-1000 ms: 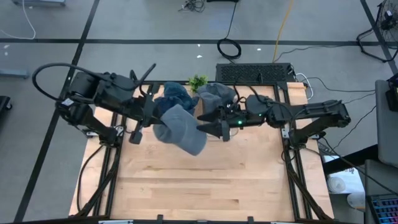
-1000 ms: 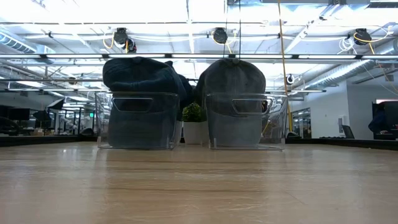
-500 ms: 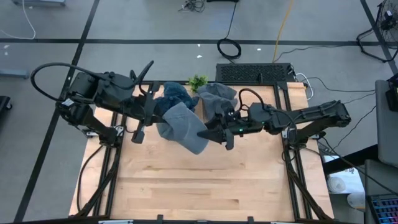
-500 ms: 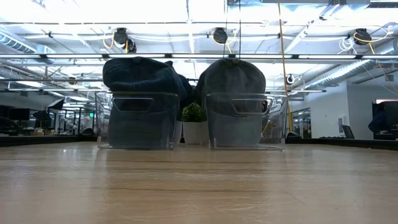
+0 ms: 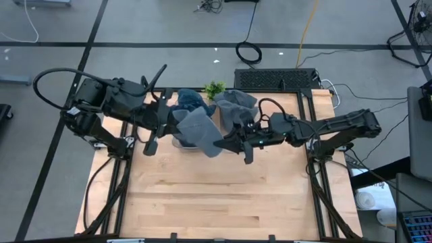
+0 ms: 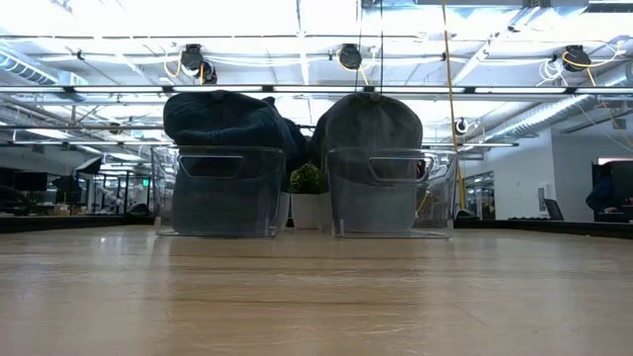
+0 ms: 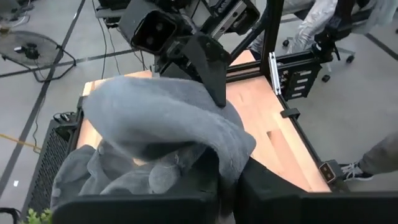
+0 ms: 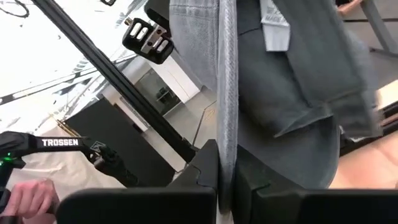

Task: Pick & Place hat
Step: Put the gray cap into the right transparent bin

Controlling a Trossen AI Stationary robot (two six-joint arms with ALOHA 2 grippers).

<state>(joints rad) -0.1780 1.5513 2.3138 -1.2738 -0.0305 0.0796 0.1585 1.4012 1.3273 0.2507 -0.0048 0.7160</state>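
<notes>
Holding a grey hat [image 5: 200,129] between them, both arms work at the far half of the table [image 5: 223,196], hat lifted clear of the wood, at about 12 o'clock from table centre. Not visible in the low view, so it is up above that camera's band.

Left gripper [image 5: 177,123]: at 9 o'clock of the hat, clenched on the hat's edge. Its wrist view shows the fabric bunched right over the dark fingers [image 7: 261,180], cloth draping down both sides. Judged: it anchors one side so the hat doesn't swing or fold.

Hat itself: a woven-cloth baseball cap with a stiff brim, held between the two grips, tilted, one end pointing toward 5 o'clock. Just behind it at 12 o'clock sit two clear bins, left bin [image 6: 220,191] heaped with dark blue hats [image 6: 226,117], right bin [image 6: 388,192] heaped with grey hats [image 6: 370,121]. A small green plant [image 6: 309,180] stands between the bins. Grey pile likely where the held hat goes or came from, cannot tell which.

Right gripper [image 5: 226,142]: at 3 o'clock of the hat, pinching the opposite edge; wrist view shows a seam of grey cloth running straight into the closed fingers [image 8: 208,171]. Judged: two-point hold keeps the cap steady and controllable.

A person's hand [image 8: 25,196] shows beyond the table in the right wrist view, well apart from the work.
</notes>
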